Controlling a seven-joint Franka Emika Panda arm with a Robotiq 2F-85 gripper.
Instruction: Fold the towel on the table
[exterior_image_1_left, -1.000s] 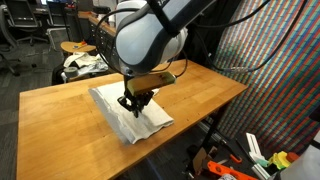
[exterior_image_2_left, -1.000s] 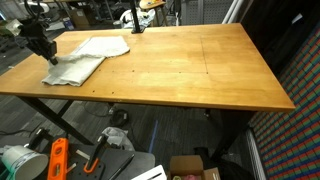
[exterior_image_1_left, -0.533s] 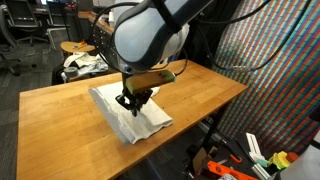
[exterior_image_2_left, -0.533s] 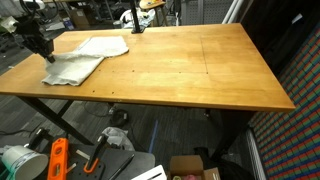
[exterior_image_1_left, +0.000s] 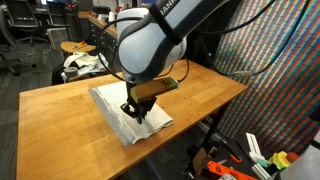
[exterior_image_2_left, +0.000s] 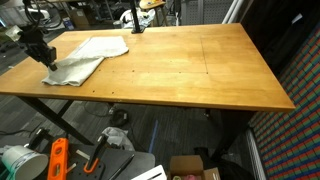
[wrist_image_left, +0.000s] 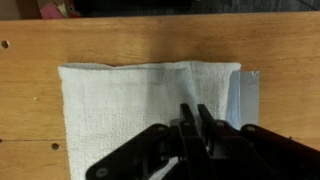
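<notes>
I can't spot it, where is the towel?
In an exterior view the towel lies on the wooden table near one end, directly beneath the end effector.

Claw (exterior_image_2_left: 47, 62) at towel (exterior_image_2_left: 88, 56) edge

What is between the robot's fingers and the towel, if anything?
Nothing visible. In the wrist view the fingers sit close together right over the towel, and no other object lies on it.
</notes>
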